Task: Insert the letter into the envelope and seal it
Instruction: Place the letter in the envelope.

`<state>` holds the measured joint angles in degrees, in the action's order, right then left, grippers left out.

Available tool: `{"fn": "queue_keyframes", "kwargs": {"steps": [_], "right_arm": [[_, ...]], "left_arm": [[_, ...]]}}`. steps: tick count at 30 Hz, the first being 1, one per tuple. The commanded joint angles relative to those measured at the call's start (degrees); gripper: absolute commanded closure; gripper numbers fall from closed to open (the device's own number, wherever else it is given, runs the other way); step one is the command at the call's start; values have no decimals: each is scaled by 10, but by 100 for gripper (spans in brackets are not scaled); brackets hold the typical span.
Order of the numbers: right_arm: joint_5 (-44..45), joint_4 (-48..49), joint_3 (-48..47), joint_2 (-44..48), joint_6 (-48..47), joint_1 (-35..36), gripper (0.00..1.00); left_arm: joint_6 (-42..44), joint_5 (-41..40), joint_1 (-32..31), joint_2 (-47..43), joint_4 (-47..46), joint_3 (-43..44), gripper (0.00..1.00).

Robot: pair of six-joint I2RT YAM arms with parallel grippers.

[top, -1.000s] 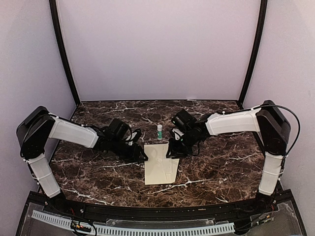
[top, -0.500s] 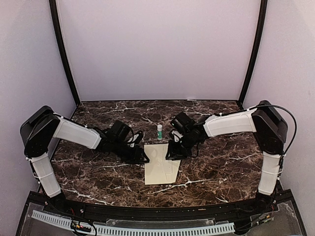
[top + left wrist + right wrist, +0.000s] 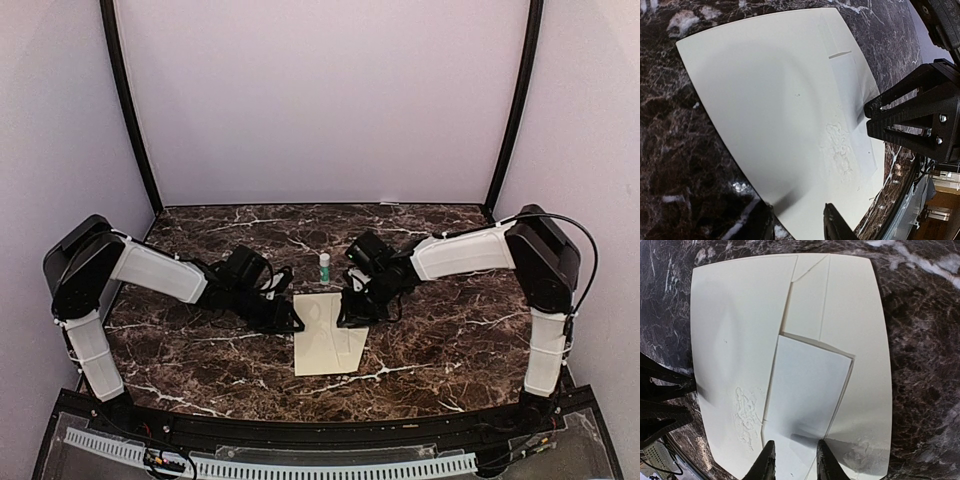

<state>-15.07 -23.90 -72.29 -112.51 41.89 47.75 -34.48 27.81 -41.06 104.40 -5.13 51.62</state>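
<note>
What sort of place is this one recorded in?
Most likely a purpose-built robot test booth, not a home or office. Plain lilac walls close in a dark marble-patterned table on three sides. Black poles frame the back corners, and a left arm and right arm stand at its near edge.

Dark brown marble table (image 3: 450, 340) with white veins, plain lilac walls (image 3: 320, 100), two black corner posts (image 3: 130, 110)

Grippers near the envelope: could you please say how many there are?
2. The left gripper is at the middle of the envelope's left edge; the right gripper over its far right part. None seems hidden.
</note>
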Motion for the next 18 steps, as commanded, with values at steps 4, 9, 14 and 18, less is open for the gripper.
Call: {"fn": "queue_keyframes", "kwargs": {"steps": [4, 9, 14, 18], "right_arm": [[-7, 19, -8, -22, -14, 5, 75], [-16, 25, -16, -30, -18, 9, 75], [-30, 34, -24, -38, -20, 13, 75], [-35, 39, -27, -42, -19, 16, 75]], "left_arm": [[11, -2, -5, 20, 15, 6, 68], [15, -2, -6, 27, 20, 17, 69], [19, -1, -6, 33, 24, 22, 70], [21, -1, -6, 35, 24, 25, 70]]}}
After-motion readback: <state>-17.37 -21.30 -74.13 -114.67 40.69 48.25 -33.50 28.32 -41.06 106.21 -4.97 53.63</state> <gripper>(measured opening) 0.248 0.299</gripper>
